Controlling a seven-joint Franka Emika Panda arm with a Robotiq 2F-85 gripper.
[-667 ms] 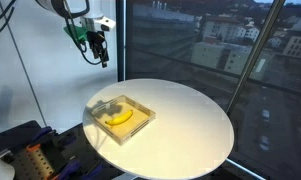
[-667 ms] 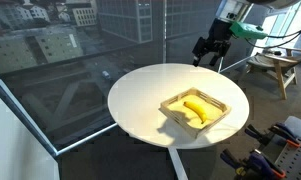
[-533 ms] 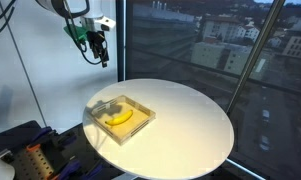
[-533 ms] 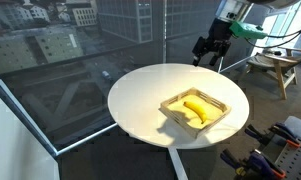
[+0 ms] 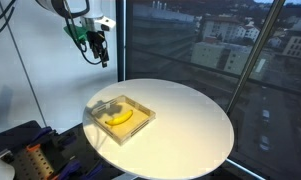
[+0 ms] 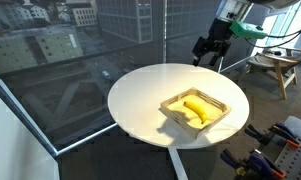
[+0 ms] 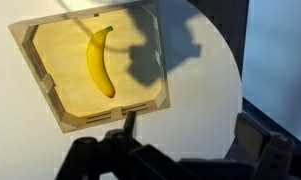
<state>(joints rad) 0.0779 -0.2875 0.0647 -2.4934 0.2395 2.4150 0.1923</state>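
Hand [image 6: 208, 57] empty, spread wide, high above the tray [image 7: 110, 113]. Banana [image 7: 98, 62] inside looks light, soft and easily bruised. Best gripped gently mid-length.

A single robot arm [image 5: 66, 8] comes in from the top edge in both exterior views. It has pale links and a green band near the wrist [image 5: 77, 30]. The black gripper [image 5: 100, 58] hangs from the wrist, pointing downward at a slight tilt, held high in the air and touching nothing. Its two fingers [image 6: 199, 52] stand apart with a clear gap between them, and they hold nothing. In the wrist view, the gripper [image 7: 180, 160] appears as dark shapes along the bottom edge.
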